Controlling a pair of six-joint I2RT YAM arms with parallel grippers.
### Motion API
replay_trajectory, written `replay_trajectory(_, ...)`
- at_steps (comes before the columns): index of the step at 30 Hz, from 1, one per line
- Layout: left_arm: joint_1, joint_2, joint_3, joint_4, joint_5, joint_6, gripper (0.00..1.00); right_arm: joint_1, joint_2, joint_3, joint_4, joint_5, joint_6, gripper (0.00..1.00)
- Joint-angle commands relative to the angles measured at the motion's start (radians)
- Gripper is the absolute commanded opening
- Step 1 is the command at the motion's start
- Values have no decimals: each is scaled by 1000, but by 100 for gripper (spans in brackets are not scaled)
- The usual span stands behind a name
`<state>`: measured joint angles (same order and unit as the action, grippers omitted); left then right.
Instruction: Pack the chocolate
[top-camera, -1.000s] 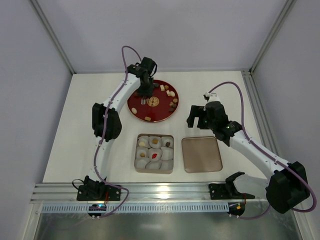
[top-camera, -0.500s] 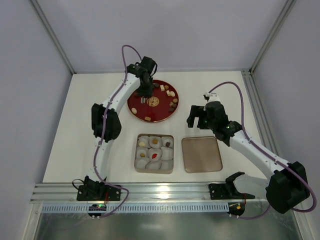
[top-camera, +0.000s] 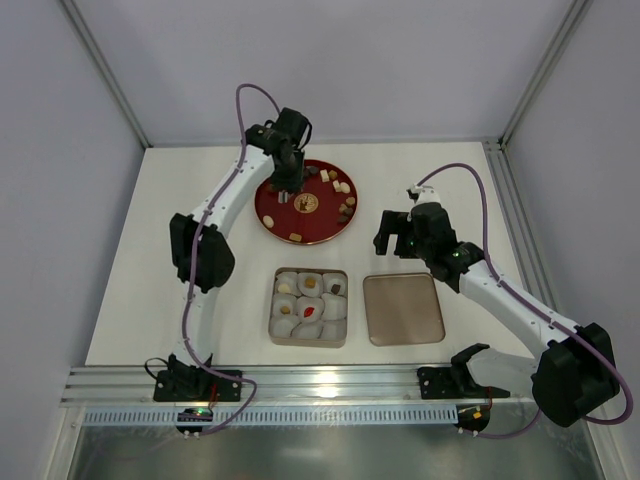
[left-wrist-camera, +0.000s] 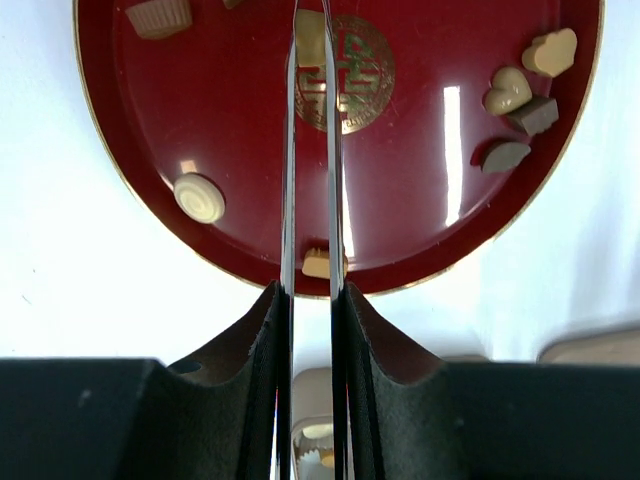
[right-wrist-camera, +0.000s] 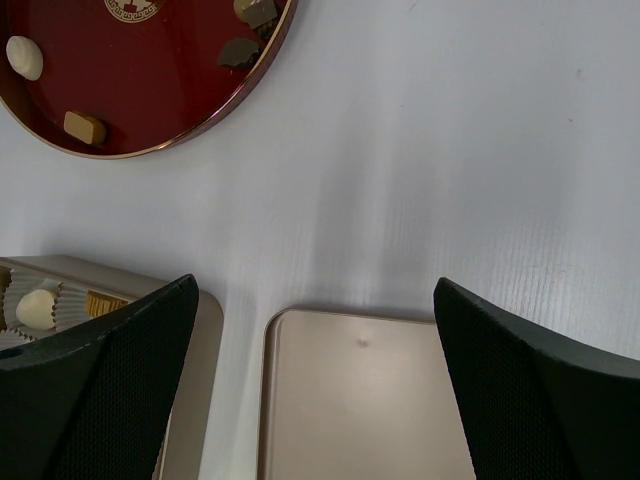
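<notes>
While hovering over the red plate (left-wrist-camera: 200, 110), the left gripper (top-camera: 284, 190) pinches a cream chocolate (left-wrist-camera: 309, 40). Near the lid (right-wrist-camera: 360, 400), the right gripper (right-wrist-camera: 315, 290) hangs spread wide.

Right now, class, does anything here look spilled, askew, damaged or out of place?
Nothing stands out. The small chocolate pieces lie on the round red plate or in the square gold tin, none on the table; the flat gold lid lies beside it.
</notes>
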<state>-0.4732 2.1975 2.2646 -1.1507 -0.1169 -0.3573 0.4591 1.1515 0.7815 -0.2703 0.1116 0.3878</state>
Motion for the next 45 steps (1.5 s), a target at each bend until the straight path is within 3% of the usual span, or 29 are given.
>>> replay_trajectory(1, -19, -93, -25, -18, 22, 17, 24, 6, -9, 7, 37, 19, 0, 100)
replay_trajectory(20, -176, -504, -437, 0, 71, -71, 25, 3, 48, 22, 80, 20, 23, 100)
replay_trajectory(28, -346, -718, -655, 39, 43, -181, 26, 4, 71, 28, 94, 28, 33, 100)
replay_trajectory(34, -501, -798, -778, 63, -7, -282, 26, 4, 77, 33, 88, 37, 33, 100)
replay_trajectory(45, -640, -857, -915, 97, -41, -388, 26, 4, 60, 28, 71, 46, 36, 100)
